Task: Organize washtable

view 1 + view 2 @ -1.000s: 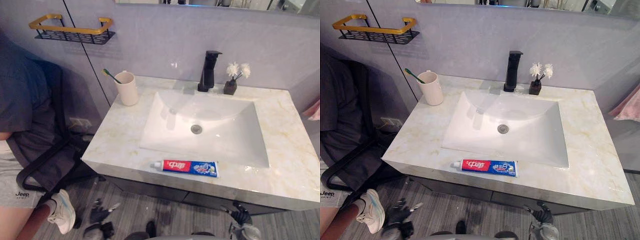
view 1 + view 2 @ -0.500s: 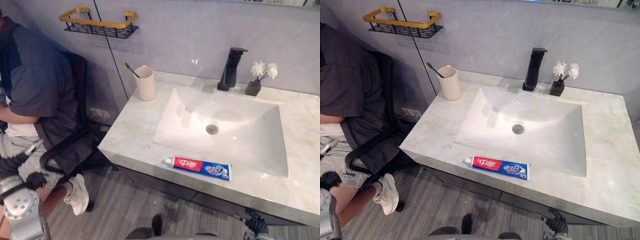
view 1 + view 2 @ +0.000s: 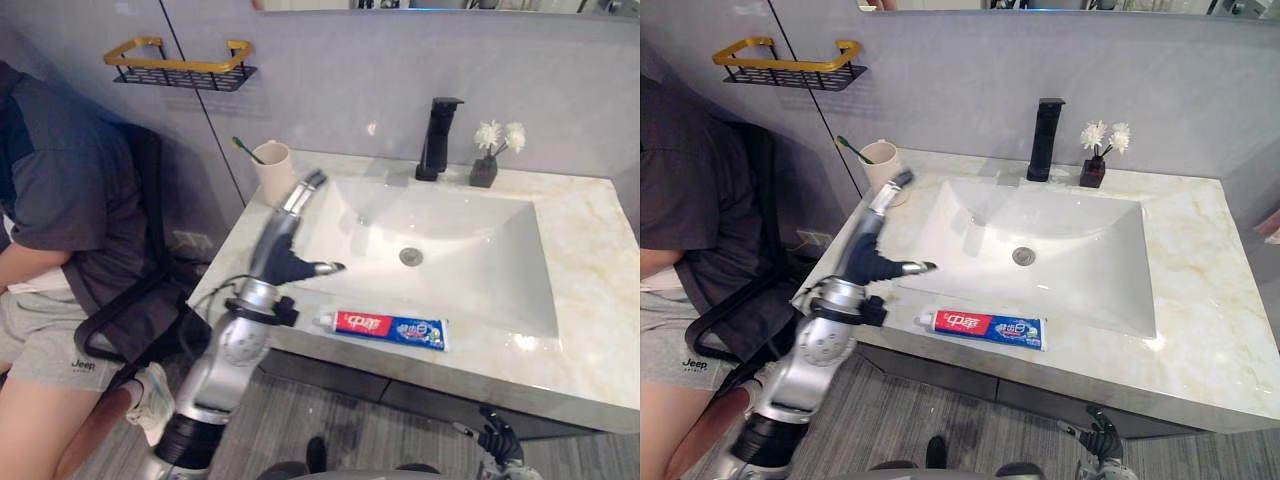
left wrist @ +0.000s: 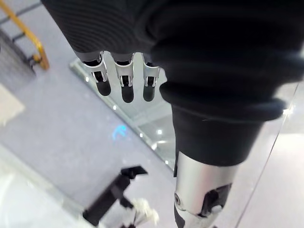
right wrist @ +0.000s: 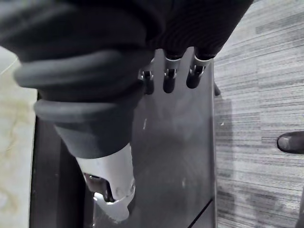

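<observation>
A red and blue toothpaste tube point(image 3: 390, 327) lies flat on the marble counter point(image 3: 590, 330), along its front edge before the white sink point(image 3: 440, 260). A beige cup point(image 3: 272, 172) with a green toothbrush point(image 3: 245, 150) in it stands at the counter's back left corner. My left hand point(image 3: 287, 255) is raised over the counter's left part, open, its straight fingers point(image 4: 124, 80) reaching toward the cup and its thumb out toward the sink. It holds nothing. My right hand point(image 3: 497, 443) hangs low beside the dark cabinet front, fingers point(image 5: 170, 78) relaxed and empty.
A black faucet point(image 3: 440, 135) and a small dark vase of white flowers point(image 3: 492, 158) stand behind the sink. A black and gold wall shelf point(image 3: 180, 62) hangs at the upper left. A person point(image 3: 50, 220) sits on a black chair close to the counter's left side.
My left arm has swung up from floor level at the left to above the counter's left part. The camera has shifted. The toothpaste, cup and right hand stay put.
</observation>
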Controlling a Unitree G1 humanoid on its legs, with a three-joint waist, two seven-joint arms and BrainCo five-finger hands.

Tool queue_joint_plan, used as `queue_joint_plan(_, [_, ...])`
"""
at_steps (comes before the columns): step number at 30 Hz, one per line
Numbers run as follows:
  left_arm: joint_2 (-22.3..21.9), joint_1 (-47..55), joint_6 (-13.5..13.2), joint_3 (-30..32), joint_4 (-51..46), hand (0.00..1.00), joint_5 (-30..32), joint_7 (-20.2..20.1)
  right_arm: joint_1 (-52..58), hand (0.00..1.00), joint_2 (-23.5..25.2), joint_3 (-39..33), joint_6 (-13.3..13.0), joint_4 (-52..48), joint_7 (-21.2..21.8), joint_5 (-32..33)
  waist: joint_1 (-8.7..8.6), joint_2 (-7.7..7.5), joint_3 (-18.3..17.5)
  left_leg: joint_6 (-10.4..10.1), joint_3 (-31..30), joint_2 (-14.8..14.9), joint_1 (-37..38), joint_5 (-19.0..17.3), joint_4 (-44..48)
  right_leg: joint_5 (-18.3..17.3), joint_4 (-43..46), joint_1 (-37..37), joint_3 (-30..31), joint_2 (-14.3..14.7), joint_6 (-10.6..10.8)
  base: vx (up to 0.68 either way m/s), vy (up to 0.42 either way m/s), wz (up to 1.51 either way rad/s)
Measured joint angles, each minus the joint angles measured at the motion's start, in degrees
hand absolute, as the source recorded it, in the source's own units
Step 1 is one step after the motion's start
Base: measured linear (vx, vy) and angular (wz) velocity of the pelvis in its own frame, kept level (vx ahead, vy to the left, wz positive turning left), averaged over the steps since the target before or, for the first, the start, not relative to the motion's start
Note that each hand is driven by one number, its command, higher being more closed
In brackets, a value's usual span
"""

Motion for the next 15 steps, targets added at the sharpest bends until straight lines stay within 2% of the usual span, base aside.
queue_joint_plan(4, [0.01, -0.52, 0.22, -4.09, 6.72, 0.0, 1.36, -2.4, -1.56, 0.0, 0.0, 1.04, 0.14, 0.9, -1.02, -0.06, -1.11, -0.06, -0.01, -0.06, 0.15, 0.29, 0.03, 0.04, 0.0, 0.01, 0.04, -0.09, 0.11, 0.28, 0.0, 0.0, -0.005, -0.01])
queue_joint_plan(15, [1.84, -0.57, 0.75, -6.31, 10.12, 0.0, 1.9, -7.3, -1.54, 0.0, 1.07, 2.28, 0.14, 1.15, -1.28, -0.37, -0.97, -0.73, -0.35, -0.31, -0.33, 0.54, -0.3, 0.35, 0.0, 0.08, -0.15, -0.15, -0.45, 0.58, -0.05, -0.03, -0.014, 0.02])
